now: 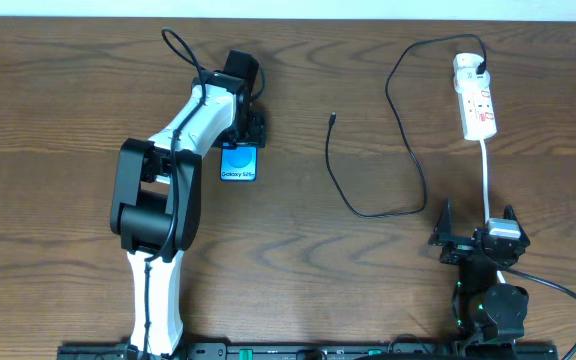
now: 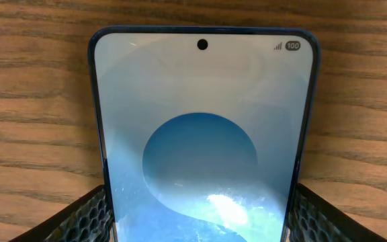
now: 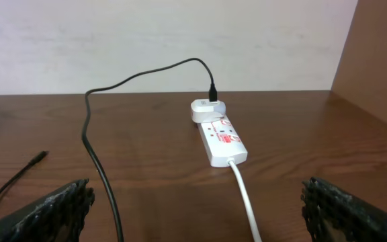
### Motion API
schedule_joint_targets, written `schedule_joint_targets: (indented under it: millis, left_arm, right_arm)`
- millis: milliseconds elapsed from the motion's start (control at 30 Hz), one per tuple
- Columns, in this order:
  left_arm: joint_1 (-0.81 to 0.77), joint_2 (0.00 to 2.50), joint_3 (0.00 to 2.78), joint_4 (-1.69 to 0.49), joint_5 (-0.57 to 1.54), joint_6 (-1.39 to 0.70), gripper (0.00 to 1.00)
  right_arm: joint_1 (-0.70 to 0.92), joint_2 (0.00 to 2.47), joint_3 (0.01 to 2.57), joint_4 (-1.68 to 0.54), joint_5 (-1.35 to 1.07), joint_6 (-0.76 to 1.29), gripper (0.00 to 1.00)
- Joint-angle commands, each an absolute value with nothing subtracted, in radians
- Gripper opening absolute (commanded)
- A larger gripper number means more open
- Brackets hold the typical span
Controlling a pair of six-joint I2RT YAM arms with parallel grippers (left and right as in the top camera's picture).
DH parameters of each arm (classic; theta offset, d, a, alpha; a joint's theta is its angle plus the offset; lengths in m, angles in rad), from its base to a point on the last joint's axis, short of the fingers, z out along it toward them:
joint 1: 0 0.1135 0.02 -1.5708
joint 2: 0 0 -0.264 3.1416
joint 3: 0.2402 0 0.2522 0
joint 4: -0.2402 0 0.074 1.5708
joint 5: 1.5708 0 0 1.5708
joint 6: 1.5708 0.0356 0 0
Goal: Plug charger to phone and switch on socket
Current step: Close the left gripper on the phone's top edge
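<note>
dark wood-grain table (image 1: 48, 100), pale wall (image 3: 113, 40) behind; left gripper (image 2: 197, 212) clamps the phone (image 2: 200, 121), right gripper (image 3: 195, 202) stands wide apart.

Charger (image 3: 86, 111) plugged into socket (image 3: 224, 141), trailing across table (image 3: 146, 134); right gripper (image 3: 195, 191) jaws wide apart.

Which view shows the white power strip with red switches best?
The right wrist view: the white power strip lies unobstructed, red switches and plugged black cable visible. Overhead shows it small, top right. Left wrist view lacks it.
</note>
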State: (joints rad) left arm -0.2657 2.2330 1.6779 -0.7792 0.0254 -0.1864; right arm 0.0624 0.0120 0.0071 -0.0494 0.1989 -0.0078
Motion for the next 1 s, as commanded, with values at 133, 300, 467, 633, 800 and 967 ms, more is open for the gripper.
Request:
schedule_joint_targets:
  millis: [133, 300, 467, 633, 800, 967]
  left_arm:
    - [-0.268, 2.243, 1.659, -0.783, 0.014, -0.189, 0.70]
    - [-0.268, 2.243, 1.659, -0.783, 0.014, -0.189, 0.70]
    - [-0.268, 2.243, 1.659, -0.783, 0.014, -0.189, 0.68]
    - [-0.268, 2.243, 1.659, -0.783, 0.014, -0.189, 0.55]
    - [-0.268, 2.243, 1.659, -0.783, 0.014, -0.189, 0.39]
    - [-0.268, 2.243, 1.659, -0.783, 0.014, -0.189, 0.19]
  right_arm:
    - [0.057, 0.007, 0.005, -0.053, 0.204, -0.008, 0.99]
    - [0.057, 0.007, 0.005, -0.053, 0.204, -0.008, 0.99]
    - [0.057, 0.007, 0.005, -0.053, 0.204, -0.008, 0.99]
    - [0.057, 0.007, 0.005, -0.053, 0.204, -0.008, 0.99]
    - [0.057, 0.007, 0.006, -0.053, 0.204, -0.008, 0.99]
    - [0.057, 0.007, 0.005, -0.053, 0.204, -0.008, 0.99]
